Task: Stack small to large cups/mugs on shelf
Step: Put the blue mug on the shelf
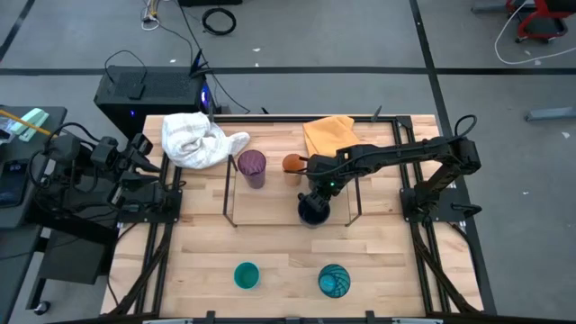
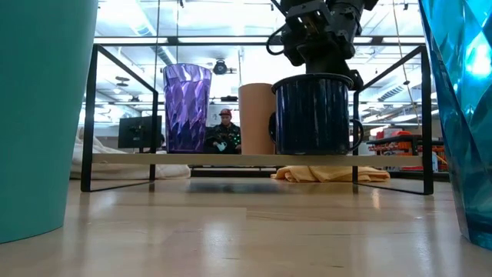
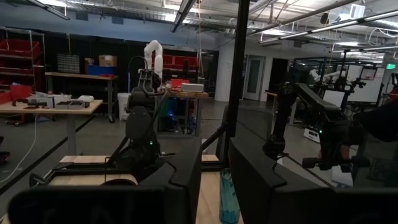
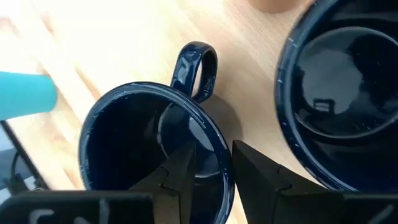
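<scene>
Two navy mugs (image 4: 155, 149) crowd the shelf's (image 1: 229, 193) front-right corner; right gripper (image 4: 211, 168), part open around one's rim, risks knocking its neighbour.

Even, bright overhead light fills the high view, with soft shadows under the shelf (image 1: 290, 193). In the low view, ceiling lights glare at upper centre; the near teal cup (image 2: 38, 115) at left blurs. The right wrist view's edges look soft.
</scene>
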Tool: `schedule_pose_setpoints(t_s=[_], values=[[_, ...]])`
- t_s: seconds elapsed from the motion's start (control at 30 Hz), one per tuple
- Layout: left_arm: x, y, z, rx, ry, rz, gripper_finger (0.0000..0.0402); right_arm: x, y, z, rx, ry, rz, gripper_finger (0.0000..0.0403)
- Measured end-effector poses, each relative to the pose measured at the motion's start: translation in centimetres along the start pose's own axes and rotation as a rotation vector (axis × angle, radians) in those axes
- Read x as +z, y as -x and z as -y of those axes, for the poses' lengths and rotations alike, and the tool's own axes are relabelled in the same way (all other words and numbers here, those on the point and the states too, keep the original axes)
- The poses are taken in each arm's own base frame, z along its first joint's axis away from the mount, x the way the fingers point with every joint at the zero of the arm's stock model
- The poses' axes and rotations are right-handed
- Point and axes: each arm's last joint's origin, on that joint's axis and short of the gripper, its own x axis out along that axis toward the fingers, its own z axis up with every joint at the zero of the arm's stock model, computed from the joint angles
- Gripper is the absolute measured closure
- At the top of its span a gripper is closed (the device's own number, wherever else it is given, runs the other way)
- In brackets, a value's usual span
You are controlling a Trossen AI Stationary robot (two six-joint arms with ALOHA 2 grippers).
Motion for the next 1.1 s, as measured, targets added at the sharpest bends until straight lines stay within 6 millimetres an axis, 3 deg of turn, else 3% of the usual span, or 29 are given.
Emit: schedule_pose_setpoints(t_s=[0.53, 1.1], values=[[0.0, 0.0, 0.0, 0.000, 0.000, 0.000, 0.0309, 0.8, 0.7, 0.0, 0.024, -0.025, 0.019, 0.0230], [0.0, 0.0, 0.0, 0.000, 0.000, 0.000, 0.0314, 1.7, 1.4, 0.3, 0.034, -0.028, 0.049, 0.0229]])
